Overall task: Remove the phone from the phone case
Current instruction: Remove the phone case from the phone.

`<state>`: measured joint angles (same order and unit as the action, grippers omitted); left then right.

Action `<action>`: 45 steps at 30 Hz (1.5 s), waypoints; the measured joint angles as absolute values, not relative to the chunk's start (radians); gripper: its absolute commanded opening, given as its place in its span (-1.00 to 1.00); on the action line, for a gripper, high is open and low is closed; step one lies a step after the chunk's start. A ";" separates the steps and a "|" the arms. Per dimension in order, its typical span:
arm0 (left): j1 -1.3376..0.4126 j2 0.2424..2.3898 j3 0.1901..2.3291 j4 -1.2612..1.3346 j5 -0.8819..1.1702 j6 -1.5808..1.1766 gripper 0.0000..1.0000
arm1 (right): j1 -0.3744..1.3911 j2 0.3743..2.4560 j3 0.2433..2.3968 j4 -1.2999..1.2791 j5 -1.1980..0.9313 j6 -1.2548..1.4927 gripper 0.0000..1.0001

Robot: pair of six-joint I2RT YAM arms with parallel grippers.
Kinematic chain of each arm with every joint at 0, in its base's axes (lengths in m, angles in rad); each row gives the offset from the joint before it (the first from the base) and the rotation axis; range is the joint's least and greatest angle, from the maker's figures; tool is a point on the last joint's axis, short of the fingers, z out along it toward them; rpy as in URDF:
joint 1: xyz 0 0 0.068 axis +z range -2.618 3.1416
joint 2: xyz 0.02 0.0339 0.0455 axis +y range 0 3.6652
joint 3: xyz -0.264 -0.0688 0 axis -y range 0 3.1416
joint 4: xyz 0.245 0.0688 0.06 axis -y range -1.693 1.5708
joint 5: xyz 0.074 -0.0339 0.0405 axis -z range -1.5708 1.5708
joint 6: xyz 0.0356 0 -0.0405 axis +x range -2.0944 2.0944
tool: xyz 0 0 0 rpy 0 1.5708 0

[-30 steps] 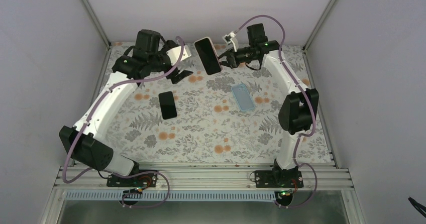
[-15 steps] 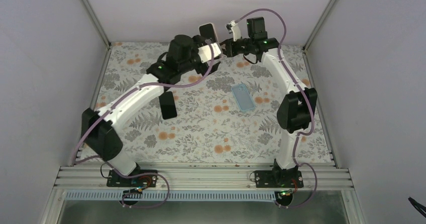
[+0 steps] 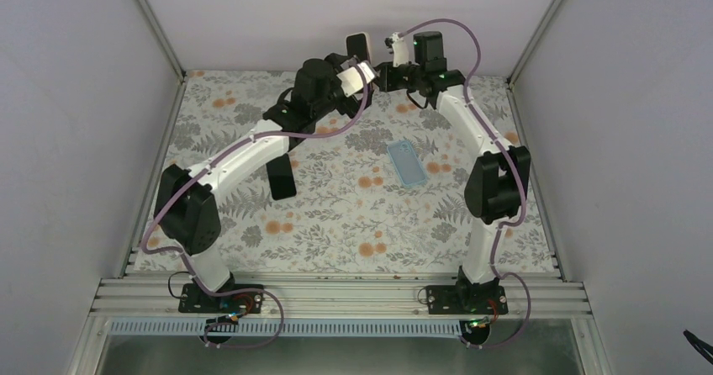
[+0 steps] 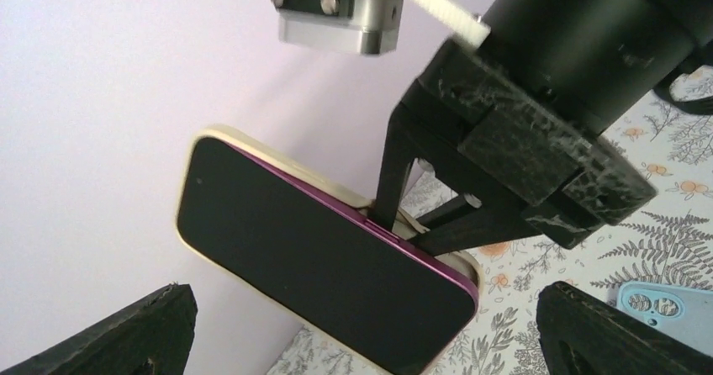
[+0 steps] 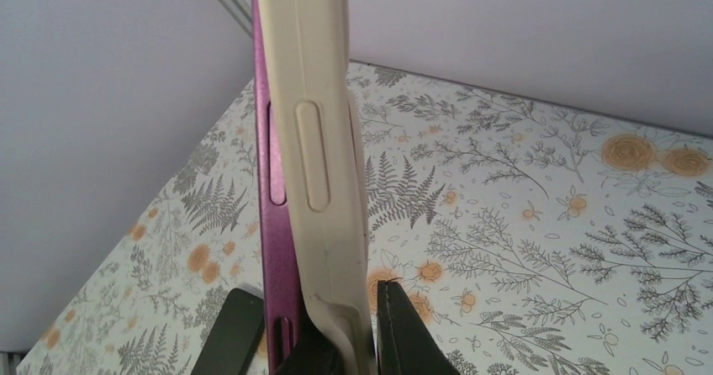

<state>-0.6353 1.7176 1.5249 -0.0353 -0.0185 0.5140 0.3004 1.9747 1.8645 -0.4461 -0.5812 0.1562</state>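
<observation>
Within the last second the left arm has swung in from the table's (image 3: 252,215) 10 o'clock corner towards 12 o'clock. The left gripper (image 4: 363,299) now faces the phone (image 4: 319,257), its jaws spread wide and holding nothing, with one finger showing on each side of the phone in the wrist view. The phone has turned too, from a slanted pose high over the table to nearly on end near the far wall, at 12 o'clock and well clear of the surface. It sits partly out of its cream case (image 5: 315,139). In the left wrist view its long axis runs from 10 to 4 o'clock, with the dark screen turned to the left arm. From the right wrist it is edge-on, running 6 to 12 with the free end at 12. The right gripper (image 5: 353,341) has its jaws closed on the lower end. This looks like the set-up for a two-handed pull, and the extraction itself is not yet finished.
</observation>
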 measured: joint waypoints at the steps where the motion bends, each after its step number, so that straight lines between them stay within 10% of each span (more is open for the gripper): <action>1: -0.635 1.727 1.526 -0.030 -0.018 0.509 0.99 | 0.300 1.970 1.857 -0.439 -0.576 0.165 -0.93; 45: -0.628 1.840 1.550 0.044 -0.121 0.428 0.94 | 0.303 1.933 1.834 -0.374 -0.554 0.237 -0.93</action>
<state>-0.6277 1.8400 1.5497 0.0444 -0.1211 0.4282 0.3035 1.9327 1.8336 -0.3740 -0.5541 0.2375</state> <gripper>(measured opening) 0.971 0.063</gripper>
